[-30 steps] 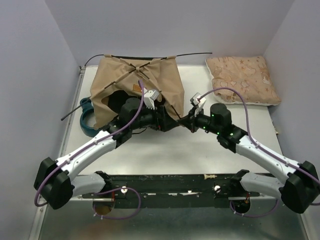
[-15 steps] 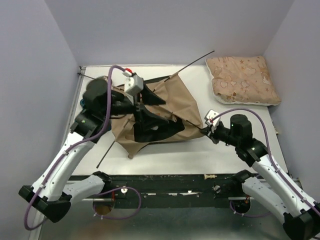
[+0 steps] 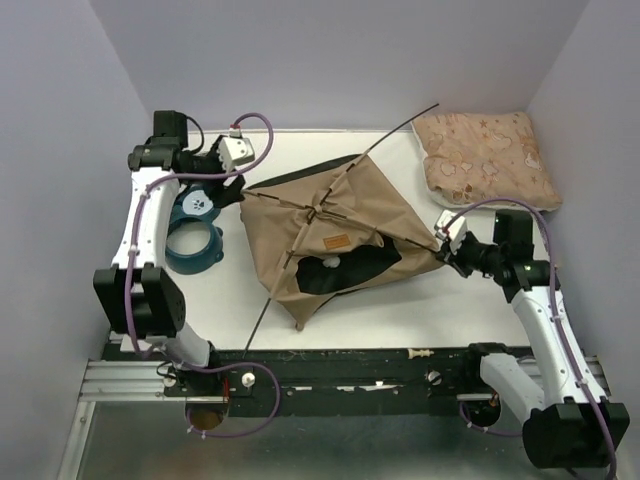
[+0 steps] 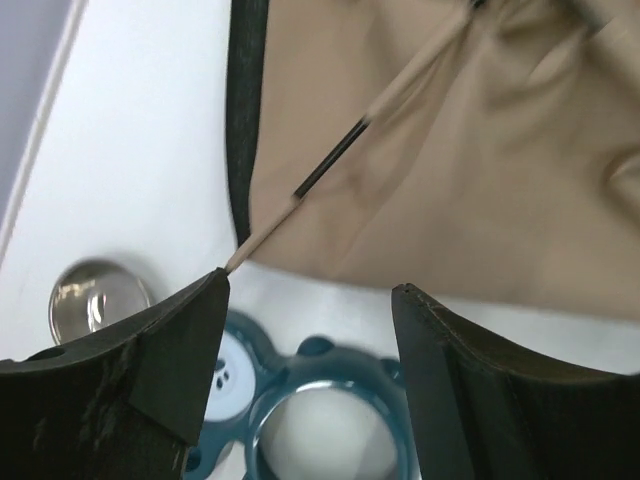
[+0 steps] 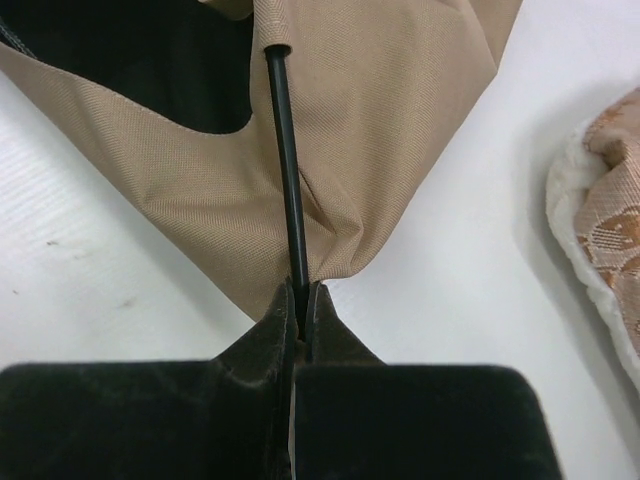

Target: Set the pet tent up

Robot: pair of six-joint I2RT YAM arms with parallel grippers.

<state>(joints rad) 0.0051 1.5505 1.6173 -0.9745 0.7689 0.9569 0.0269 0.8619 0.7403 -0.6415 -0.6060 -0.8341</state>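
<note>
The pet tent [image 3: 330, 225] lies slumped in the middle of the table, tan fabric with crossed black poles, an orange label [image 3: 337, 241] and a white pom-pom [image 3: 330, 262]. My right gripper [image 3: 446, 250] is at its right corner. In the right wrist view that gripper [image 5: 300, 292] is shut on the thin black pole [image 5: 284, 150] where it leaves the fabric [image 5: 400, 120]. My left gripper [image 3: 228, 192] hovers off the tent's back-left corner. Its jaws [image 4: 310, 285] stand open and empty, with the sleeved pole tip [image 4: 268, 226] just past the left finger [image 4: 180, 340].
A teal ring toy [image 3: 195, 235] lies left of the tent, directly under my left gripper [image 4: 320, 420]. A pink patterned cushion [image 3: 485, 155] sits at the back right, its edge [image 5: 610, 200] close to my right gripper. One long pole [image 3: 400, 125] juts toward the back wall.
My left arm swung off the tent to the back left and its jaws narrowed slightly. The tent turned and slid rightward. My right gripper kept its grip on the pole and drew right.
</note>
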